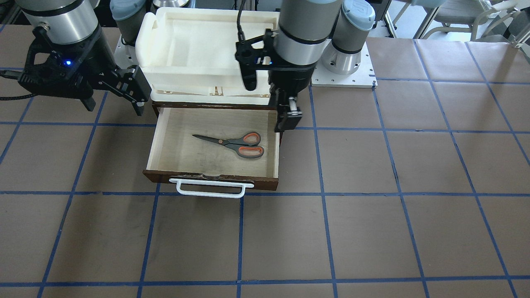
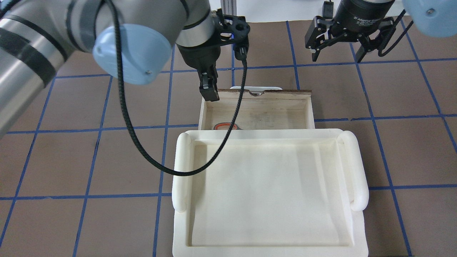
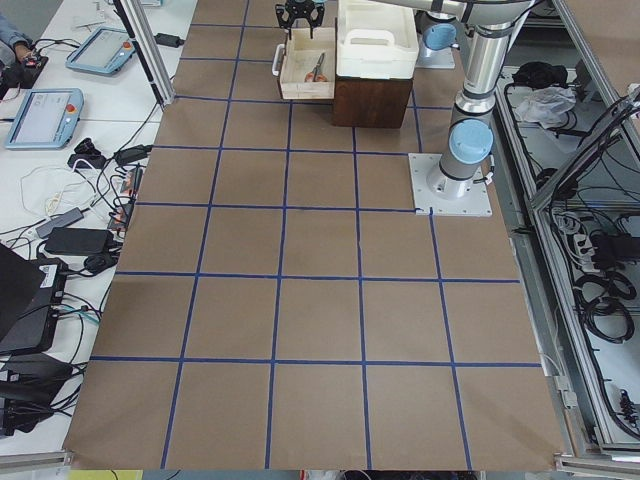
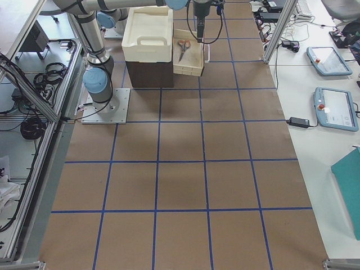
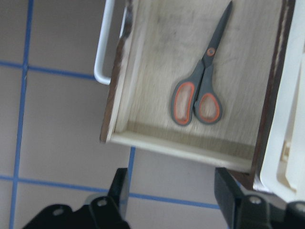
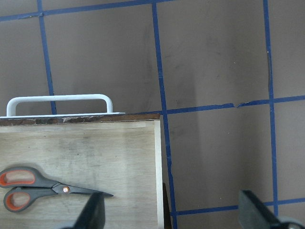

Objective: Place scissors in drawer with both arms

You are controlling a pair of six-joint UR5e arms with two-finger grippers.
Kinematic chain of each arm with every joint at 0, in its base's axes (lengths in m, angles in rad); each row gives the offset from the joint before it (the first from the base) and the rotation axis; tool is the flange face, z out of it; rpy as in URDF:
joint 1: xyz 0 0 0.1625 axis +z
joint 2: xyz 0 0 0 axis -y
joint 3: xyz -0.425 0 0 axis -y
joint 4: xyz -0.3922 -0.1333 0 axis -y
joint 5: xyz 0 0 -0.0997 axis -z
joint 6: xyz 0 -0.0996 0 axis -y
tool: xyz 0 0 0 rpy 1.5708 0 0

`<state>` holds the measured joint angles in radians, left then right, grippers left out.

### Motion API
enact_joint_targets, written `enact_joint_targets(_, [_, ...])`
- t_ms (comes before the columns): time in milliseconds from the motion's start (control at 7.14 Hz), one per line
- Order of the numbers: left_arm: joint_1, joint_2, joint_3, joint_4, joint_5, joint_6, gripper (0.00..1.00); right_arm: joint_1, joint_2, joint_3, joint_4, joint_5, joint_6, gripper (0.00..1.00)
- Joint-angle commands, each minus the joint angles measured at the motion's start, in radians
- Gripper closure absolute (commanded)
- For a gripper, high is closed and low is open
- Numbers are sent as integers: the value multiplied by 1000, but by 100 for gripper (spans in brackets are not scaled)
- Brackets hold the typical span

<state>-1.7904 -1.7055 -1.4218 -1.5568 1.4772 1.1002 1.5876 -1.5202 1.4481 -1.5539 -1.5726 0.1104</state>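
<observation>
The scissors [image 1: 236,145] lie flat on the pale floor of the open drawer [image 1: 211,180], with no gripper touching them. They also show in the left wrist view [image 5: 198,90] and the right wrist view [image 6: 43,186]. From overhead only an orange loop [image 2: 223,126] shows past the tray. My left gripper [image 1: 286,118] hangs open and empty over the drawer's side wall near the cabinet; its fingers [image 5: 228,191] stand apart. My right gripper [image 1: 114,101] is open and empty, raised over the table beside the drawer's other side.
A cream-white tray [image 2: 267,185] sits on the dark brown cabinet [image 3: 370,100] that the drawer slides out of. The drawer's white bar handle [image 1: 209,191] points away from the robot. Brown table with blue grid lines [image 1: 372,231] lies all around.
</observation>
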Motion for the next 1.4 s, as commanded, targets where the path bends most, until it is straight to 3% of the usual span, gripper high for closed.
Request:
enact_joint_targets(0, [162, 93, -2, -78, 75, -269, 30, 0, 0, 0, 0, -1, 0, 0])
enact_joint_targets(280, [254, 127, -14, -100, 63, -547, 16, 0, 0, 0, 0, -1, 0, 0])
enact_joint_targets(420, [253, 147, -28, -111, 74, -674, 0, 0, 0, 0, 0, -1, 0, 0])
enact_joint_targets(560, [253, 161, -42, -158, 77, -791, 0, 0, 0, 0, 0, -1, 0, 0])
enact_joint_targets(840, [265, 179, -83, -157, 75, -841, 0, 0, 2, 0, 0, -1, 2, 0])
enact_joint_targets(1120, [253, 173, -85, -146, 48, -1069, 0, -2, 2, 0, 0, -3, 0, 0])
enact_joint_targets(1260, [250, 167, -86, -146, 46, -1085, 0, -2, 2, 2, 0, -3, 0, 0])
